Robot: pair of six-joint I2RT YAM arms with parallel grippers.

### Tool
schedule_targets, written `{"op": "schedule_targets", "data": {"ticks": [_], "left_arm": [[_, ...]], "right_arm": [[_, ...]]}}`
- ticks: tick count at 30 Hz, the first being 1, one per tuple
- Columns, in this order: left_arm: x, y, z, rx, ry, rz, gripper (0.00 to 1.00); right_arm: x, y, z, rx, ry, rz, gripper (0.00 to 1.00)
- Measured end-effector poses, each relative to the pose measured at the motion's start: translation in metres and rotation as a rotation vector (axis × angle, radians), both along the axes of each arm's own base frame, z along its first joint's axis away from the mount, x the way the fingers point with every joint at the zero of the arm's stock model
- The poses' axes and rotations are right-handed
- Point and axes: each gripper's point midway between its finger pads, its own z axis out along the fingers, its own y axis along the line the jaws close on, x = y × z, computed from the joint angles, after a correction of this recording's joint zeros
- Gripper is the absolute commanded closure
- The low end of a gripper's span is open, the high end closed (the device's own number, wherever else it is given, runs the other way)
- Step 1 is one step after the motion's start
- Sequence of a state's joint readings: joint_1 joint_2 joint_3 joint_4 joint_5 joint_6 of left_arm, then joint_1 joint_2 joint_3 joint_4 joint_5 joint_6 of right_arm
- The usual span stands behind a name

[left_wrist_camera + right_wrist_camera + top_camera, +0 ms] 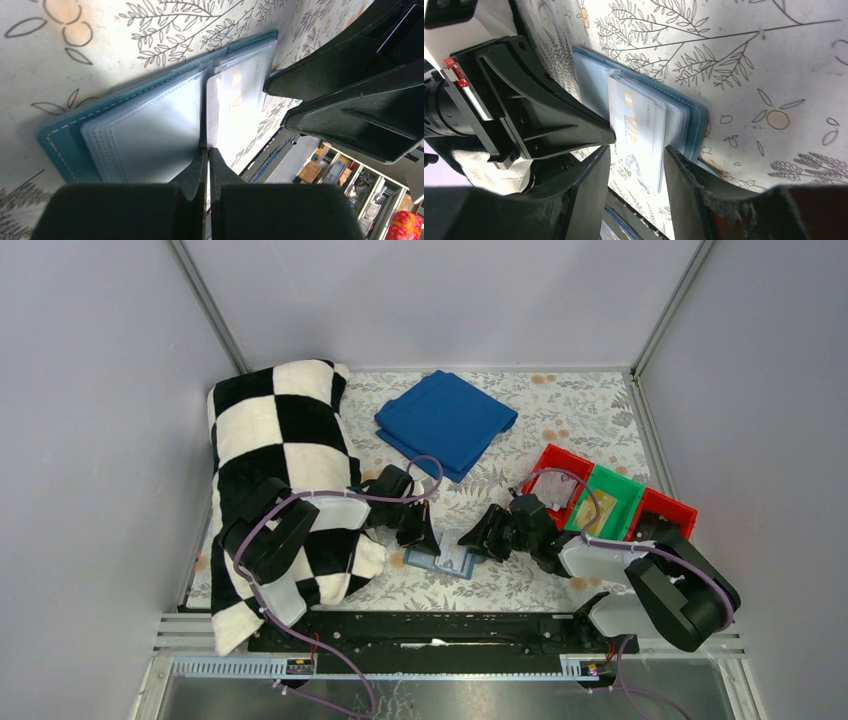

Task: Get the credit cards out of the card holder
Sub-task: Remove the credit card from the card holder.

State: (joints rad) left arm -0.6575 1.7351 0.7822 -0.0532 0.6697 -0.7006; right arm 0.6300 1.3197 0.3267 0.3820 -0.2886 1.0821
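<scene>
The card holder [446, 560] lies open on the table [560, 420] between the arms, the left gripper [207, 152] closed with its tips at the fold and the right gripper [637, 150] open astride a white card [636, 120], which could drag the whole holder along if that pin slips.

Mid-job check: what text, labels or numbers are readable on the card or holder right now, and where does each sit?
"VIP": large gold letters on the whitish card lying in the open card holder, right wrist view.
Fine print beside those letters on that card: too small to read.
Orange marks on the card in the left wrist view: blurred, unreadable.
No other readable text in any view.
</scene>
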Motion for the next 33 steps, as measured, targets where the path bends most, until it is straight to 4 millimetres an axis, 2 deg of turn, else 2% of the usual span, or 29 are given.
{"op": "schedule_targets", "data": {"ticks": [9, 22, 33], "left_arm": [[0.002, 0.009, -0.001, 0.004, -0.001, 0.015, 1.00], [0.014, 0.031, 0.004, 0.021, -0.011, 0.052, 1.00], [0.015, 0.033, 0.019, 0.022, -0.039, 0.036, 1.00]], "right_arm": [[0.002, 0.005, -0.002, 0.019, 0.001, 0.010, 0.50], [0.002, 0.003, -0.002, 0.014, -0.004, 0.006, 0.50], [-0.002, -0.007, -0.006, -0.067, 0.004, 0.022, 0.49]]}}
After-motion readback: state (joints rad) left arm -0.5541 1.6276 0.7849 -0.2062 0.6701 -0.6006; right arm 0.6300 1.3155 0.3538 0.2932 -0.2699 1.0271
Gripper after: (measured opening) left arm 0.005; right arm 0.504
